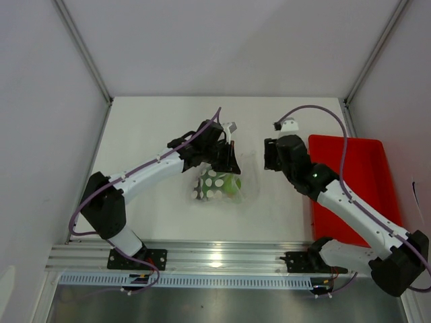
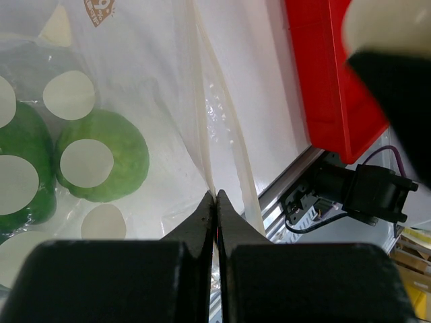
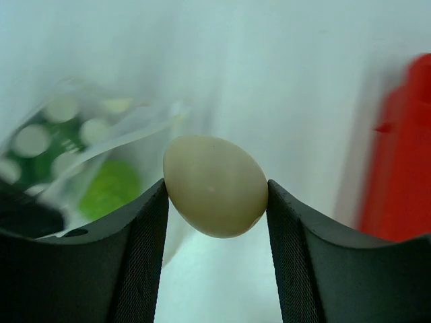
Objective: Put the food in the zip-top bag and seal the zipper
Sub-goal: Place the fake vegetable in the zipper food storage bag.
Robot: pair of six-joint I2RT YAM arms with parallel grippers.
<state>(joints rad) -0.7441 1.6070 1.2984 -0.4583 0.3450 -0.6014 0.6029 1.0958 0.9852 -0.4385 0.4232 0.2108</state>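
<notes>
The clear zip-top bag (image 1: 217, 184), printed with white dots, lies on the table in front of the left arm. Inside it are a bright green round piece (image 2: 101, 165) and a darker green piece (image 2: 20, 171). My left gripper (image 2: 216, 196) is shut on the bag's mouth edge, on the pale zipper strip (image 2: 205, 148), and holds it up. My right gripper (image 3: 215, 190) is shut on the whitish egg-sized ball (image 3: 215, 185) and hovers just right of the bag's mouth (image 1: 271, 156). The ball also shows blurred in the left wrist view (image 2: 387, 27). The purple piece is out of view.
The red rectangular tray (image 1: 360, 178) lies on the table at the right, under the right arm. An aluminium rail (image 1: 222, 256) runs along the near edge. White walls close in the back and sides.
</notes>
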